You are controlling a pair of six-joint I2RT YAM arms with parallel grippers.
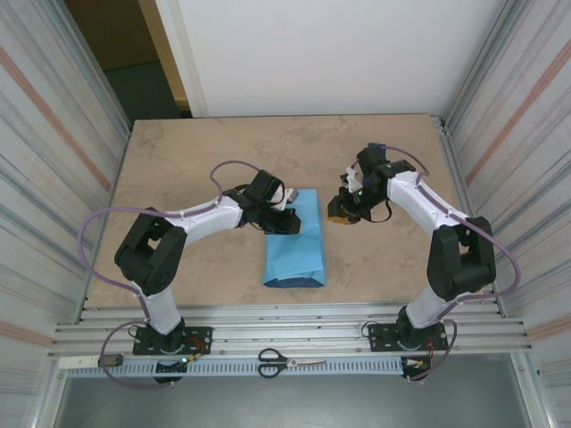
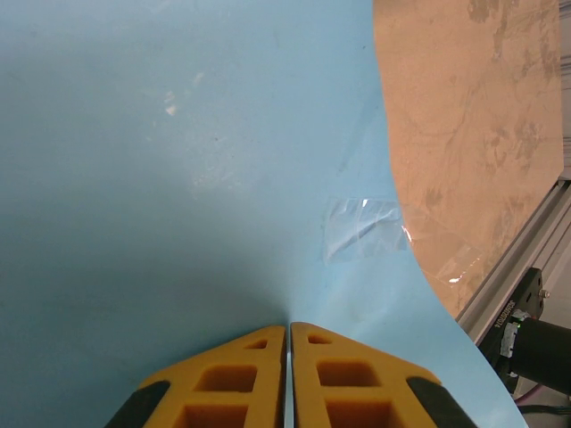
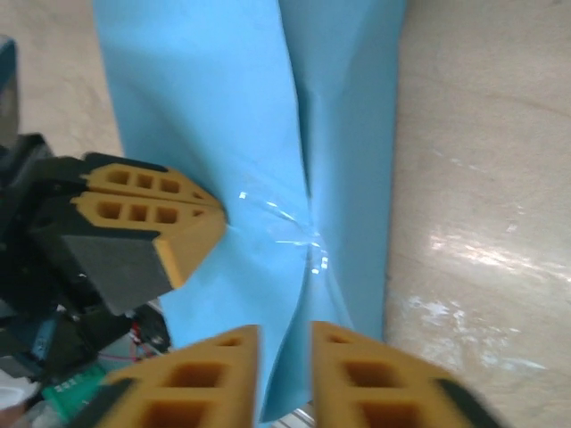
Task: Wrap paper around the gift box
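The left gripper (image 2: 287,332), jaws closed and empty, presses its tips onto the thin light sky-blue paper (image 1: 294,250), likely pinning the folded seam beside a clear strip of tape (image 2: 361,227). The paper lies bundled mid-way across the tan table (image 1: 178,160); the marbled gift box is hidden, presumably inside. The right gripper (image 3: 285,343) hovers just beside, jaws slightly apart, holding nothing. Two grippers, one sheet, one tape strip
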